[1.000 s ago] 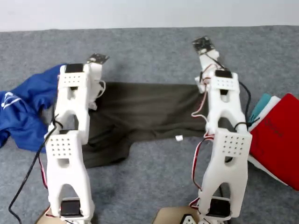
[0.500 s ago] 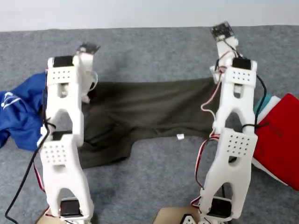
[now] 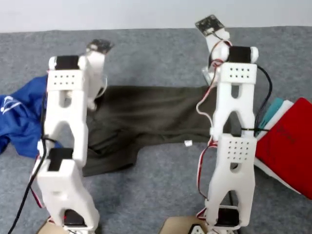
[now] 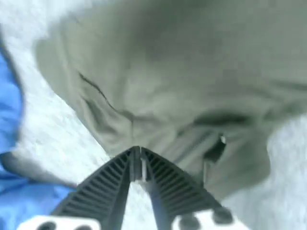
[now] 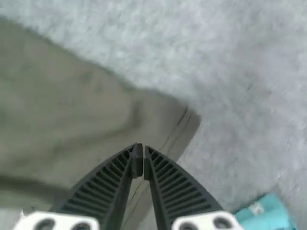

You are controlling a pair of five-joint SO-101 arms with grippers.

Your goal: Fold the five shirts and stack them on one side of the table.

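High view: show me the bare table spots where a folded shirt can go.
Free: the table strip beyond the olive shirt, and the near patch between left arm and right arm. Crowded: blue shirt at one end, red-topped stack at the other.

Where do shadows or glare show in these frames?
High view: even light, no glare, faint shade under the left arm on the olive shirt. Left wrist view: dark shade in the shirt's folds. Right wrist view: thin shadow along its hem.

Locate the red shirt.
High view: the red shirt lies at the table's right edge, on a teal and white stack, beside the right arm.
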